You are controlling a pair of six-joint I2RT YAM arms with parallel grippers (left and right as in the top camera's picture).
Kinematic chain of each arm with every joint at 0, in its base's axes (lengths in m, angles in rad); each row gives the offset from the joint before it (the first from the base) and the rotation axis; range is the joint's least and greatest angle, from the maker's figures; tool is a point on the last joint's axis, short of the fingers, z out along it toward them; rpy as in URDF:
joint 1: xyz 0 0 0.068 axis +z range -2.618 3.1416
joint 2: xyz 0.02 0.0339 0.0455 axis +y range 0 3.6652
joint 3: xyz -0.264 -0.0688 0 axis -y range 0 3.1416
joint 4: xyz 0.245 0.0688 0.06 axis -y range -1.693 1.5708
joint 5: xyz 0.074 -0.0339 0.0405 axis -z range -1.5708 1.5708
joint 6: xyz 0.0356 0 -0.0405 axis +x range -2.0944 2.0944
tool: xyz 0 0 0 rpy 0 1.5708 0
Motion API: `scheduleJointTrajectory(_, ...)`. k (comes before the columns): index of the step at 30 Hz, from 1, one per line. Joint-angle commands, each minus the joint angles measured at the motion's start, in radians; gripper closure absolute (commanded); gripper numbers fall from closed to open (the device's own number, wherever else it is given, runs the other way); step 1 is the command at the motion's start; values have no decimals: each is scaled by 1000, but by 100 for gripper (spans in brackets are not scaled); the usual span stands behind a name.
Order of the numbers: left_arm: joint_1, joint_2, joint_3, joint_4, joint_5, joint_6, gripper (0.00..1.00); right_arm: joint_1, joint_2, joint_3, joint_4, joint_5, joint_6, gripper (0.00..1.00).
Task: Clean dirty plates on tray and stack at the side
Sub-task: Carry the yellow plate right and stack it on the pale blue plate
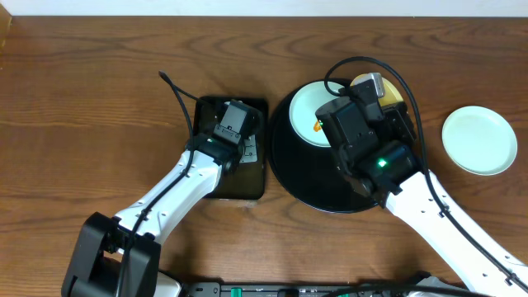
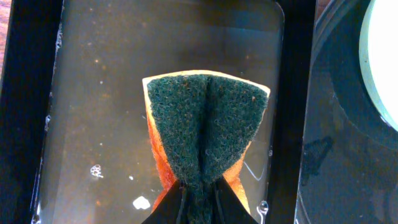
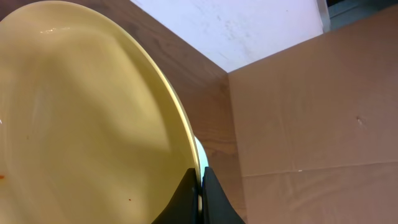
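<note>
Gripping the sponge (image 2: 205, 124), the left pincer (image 2: 199, 200) is clamped on one end. The green scouring face is creased up the middle, with orange foam at the edges. The sponge is held over the water-filled black basin (image 1: 252, 186), just left of the tray (image 1: 313, 177).

Right pincer (image 3: 200, 186) is clamped on the rim of the yellow plate (image 3: 81, 124), which is tilted steeply over the tray's far right part.

First mint plate (image 1: 307, 114) lies on the tray, far left, with a small orange mark. Second mint plate (image 1: 479, 140) sits on the counter (image 1: 82, 99), right of the tray and apart from it.
</note>
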Motion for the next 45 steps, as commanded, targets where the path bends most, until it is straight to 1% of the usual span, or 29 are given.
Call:
scheduleJointTrajectory(1, 5, -6, -6, -2, -20, 6, 87, -4, -15, 19, 3, -11, 27, 99)
scheduleJointTrajectory(4, 5, -6, -6, -2, -20, 6, 88, -39, -13, 18, 2, -29, 82, 99)
scheduleJointTrajectory(6, 5, -6, -6, -2, -20, 6, 88, -78, -13, 18, -7, -82, 140, 99)
scheduleJointTrajectory(9, 5, -6, -6, -2, -20, 6, 88, -164, -13, 18, -37, -224, 257, 99)
scheduleJointTrajectory(11, 5, -6, -6, -2, -20, 6, 87, -238, -13, 17, -54, -326, 328, 99)
scheduleJointTrajectory(12, 5, -6, -6, -2, -20, 6, 88, -299, -13, 17, -64, -390, 373, 99)
scheduleJointTrajectory(14, 5, -6, -6, -2, -20, 6, 87, -374, -13, 17, -72, -451, 415, 99)
scheduleJointTrajectory(19, 5, -6, -6, -2, -20, 6, 87, -562, -13, 17, -84, -536, 517, 99)
scheduleJointTrajectory(24, 5, -6, -6, -2, -20, 6, 87, -738, -6, 17, -74, -559, 627, 99)
scheduleJointTrajectory(31, 5, -6, -6, -2, -20, 6, 88, -976, 53, 17, 21, -669, 658, 99)
scheduleJointTrajectory(35, 5, -6, -6, -2, -20, 6, 87, -1080, 114, 17, 85, -763, 657, 99)
scheduleJointTrajectory(39, 5, -6, -6, -2, -20, 6, 88, -1156, 192, 17, 136, -851, 655, 99)
scheduleJointTrajectory(41, 5, -5, -6, -2, -20, 6, 88, -1181, 236, 17, 167, -890, 628, 99)
scheduleJointTrajectory(45, 5, -6, -6, -2, -20, 6, 88, -1210, 310, 17, 180, -900, 619, 99)
